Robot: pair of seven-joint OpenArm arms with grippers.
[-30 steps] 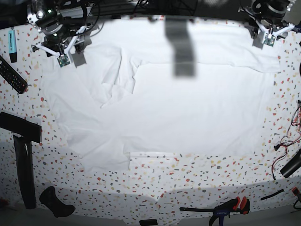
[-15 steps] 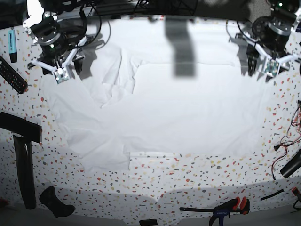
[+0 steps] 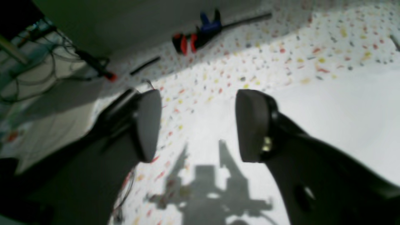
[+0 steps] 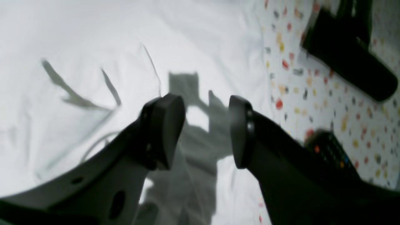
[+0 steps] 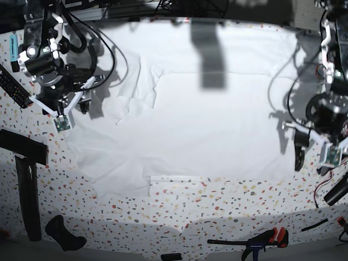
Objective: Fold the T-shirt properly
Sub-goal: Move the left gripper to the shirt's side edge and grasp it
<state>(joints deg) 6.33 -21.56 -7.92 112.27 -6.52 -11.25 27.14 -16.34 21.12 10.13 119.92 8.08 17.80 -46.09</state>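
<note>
The T-shirt (image 5: 190, 125) is lying spread flat across the speckled table (image 5: 217, 206), its long axis running side to side between the two arms. The left gripper (image 5: 314, 156) is hanging over the shirt's lower corner with jaws spread wide, empty. The right gripper (image 5: 69, 110) is hovering over the opposite edge, jaws parted, grasping nothing.

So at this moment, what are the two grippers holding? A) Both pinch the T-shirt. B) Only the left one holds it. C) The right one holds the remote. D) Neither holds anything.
D: both the left gripper and the right gripper show open jaws with nothing between them, above the T-shirt.
</note>
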